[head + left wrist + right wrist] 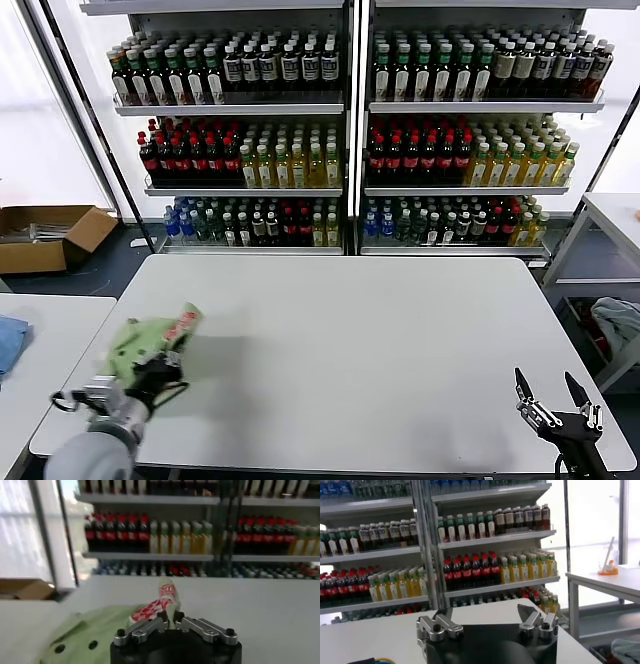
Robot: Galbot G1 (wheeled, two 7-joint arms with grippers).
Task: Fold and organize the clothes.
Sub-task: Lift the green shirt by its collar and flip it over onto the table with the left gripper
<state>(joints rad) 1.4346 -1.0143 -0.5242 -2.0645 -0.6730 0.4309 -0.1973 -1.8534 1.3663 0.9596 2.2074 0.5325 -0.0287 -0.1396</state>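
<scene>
A light green shirt with a red-and-white checkered print hangs from my left gripper over the left part of the grey-white table. My left gripper is shut on the shirt's cloth; in the left wrist view the fabric rises pinched between the fingertips of the left gripper. The right gripper hovers open over the table's front right corner, far from the shirt, with nothing between its fingers. In its own wrist view the right gripper spreads wide over bare tabletop.
Shelves of bottles stand behind the table. A second table with a blue cloth adjoins on the left, near a cardboard box on the floor. Another table and a bin with cloth stand at the right.
</scene>
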